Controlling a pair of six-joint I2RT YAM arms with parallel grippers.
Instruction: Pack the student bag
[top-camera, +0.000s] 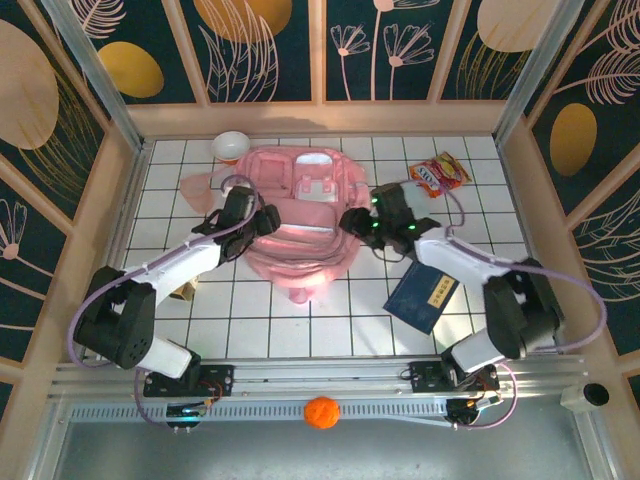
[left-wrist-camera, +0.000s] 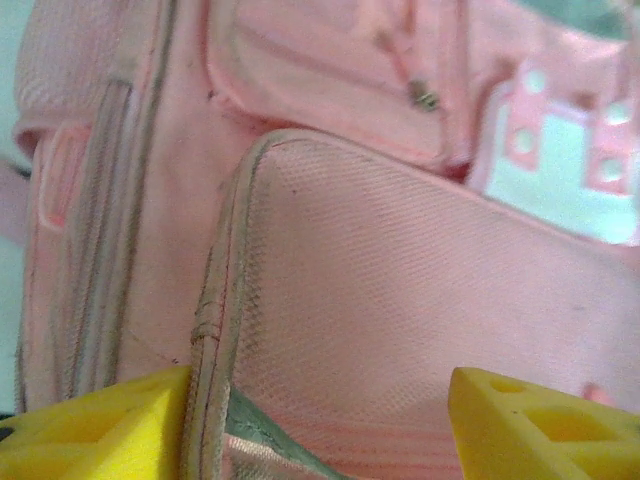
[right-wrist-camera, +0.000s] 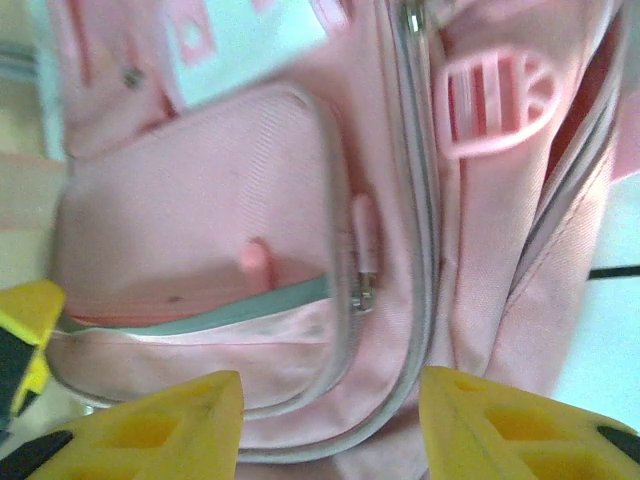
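A pale bowl (top-camera: 230, 146) sits on the tiled table (top-camera: 290, 325), beyond the left gripper (top-camera: 262, 220) and off to its left, well apart from it. That gripper's jaws stand spread. In the left wrist view its yellow fingertips (left-wrist-camera: 110, 435) flank the front pocket (left-wrist-camera: 400, 290) of the student bag (top-camera: 300, 255). The left one is just beside the pocket's piped edge, and whether it presses the fabric I cannot tell. The bag lies flat between the two grippers, reaching ahead of both. The right gripper (top-camera: 352, 222) meets it from the other side with its jaws also spread. A silver zip pull (right-wrist-camera: 362, 290) is ahead of the gap between its fingertips (right-wrist-camera: 520, 425), and a pink buckle (right-wrist-camera: 495, 100) is farther ahead. A red snack packet (top-camera: 440, 174) lies beyond those jaws to their right. A blue book (top-camera: 422, 297) lies behind them, beside the right arm.
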